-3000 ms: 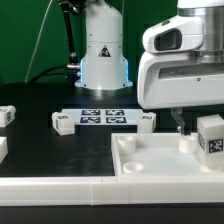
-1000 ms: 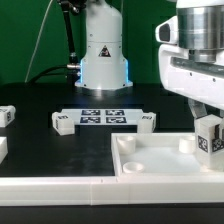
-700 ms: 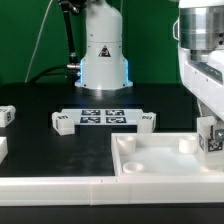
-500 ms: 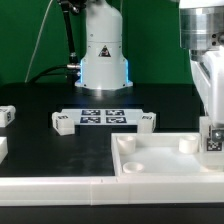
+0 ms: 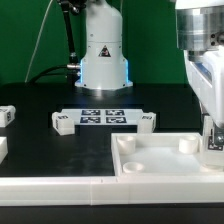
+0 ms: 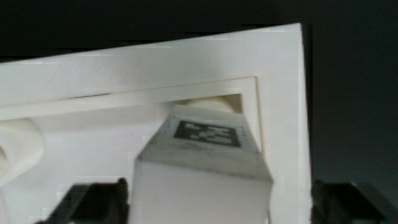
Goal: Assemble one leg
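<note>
The leg, a small white block with a square tag on its face, stands in the near right corner of the white tray. In the exterior view only a sliver of it shows at the right edge, behind my gripper. In the wrist view my gripper straddles the leg. One dark finger is close beside it. The other finger stands apart from it, with tray wall showing in the gap. The jaws are open.
The marker board lies mid-table with a loose leg at each end, one at the exterior view's left and one at its right. Two more legs sit at the exterior view's left edge. The tray's near rim runs along the front.
My gripper has turned in place over the leg in the tray's corner, now covering most of it.
</note>
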You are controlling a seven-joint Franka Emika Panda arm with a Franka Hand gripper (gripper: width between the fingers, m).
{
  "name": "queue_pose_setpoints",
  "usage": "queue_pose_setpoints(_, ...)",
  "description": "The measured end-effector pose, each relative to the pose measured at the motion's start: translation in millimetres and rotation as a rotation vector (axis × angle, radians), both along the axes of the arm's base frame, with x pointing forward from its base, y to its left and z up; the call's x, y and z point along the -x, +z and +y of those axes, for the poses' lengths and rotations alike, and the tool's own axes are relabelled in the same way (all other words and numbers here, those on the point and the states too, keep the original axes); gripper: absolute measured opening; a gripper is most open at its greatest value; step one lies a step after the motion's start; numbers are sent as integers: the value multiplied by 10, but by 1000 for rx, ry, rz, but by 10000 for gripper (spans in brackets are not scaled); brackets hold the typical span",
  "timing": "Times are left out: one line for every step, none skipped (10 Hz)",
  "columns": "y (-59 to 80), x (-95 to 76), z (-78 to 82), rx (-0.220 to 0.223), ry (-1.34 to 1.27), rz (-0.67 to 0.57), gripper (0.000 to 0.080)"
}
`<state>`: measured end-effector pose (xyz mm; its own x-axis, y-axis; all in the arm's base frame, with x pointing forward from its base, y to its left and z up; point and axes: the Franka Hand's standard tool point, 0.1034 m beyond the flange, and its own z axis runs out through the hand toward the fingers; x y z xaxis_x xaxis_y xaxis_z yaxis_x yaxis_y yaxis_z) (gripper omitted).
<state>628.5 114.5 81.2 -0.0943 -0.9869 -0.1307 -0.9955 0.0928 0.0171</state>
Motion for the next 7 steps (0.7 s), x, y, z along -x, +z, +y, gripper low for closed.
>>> queue_pose_setpoints(-1, 3, 2, 0, 135, -17, 630)
queue_pose_setpoints(-2, 5, 8, -1, 266, -34, 630)
queue_pose_setpoints(-2, 6, 14, -2, 371, -47, 645)
queue_pose_setpoints(-2, 8, 14, -3, 484, -61, 645)
queue_pose_setpoints(-3, 15, 18, -3, 583, -70, 649)
queue_pose_setpoints(-2, 20, 31, -5, 691, -81, 648)
queue_pose_setpoints(-4, 25, 41, -3, 777, -89, 648)
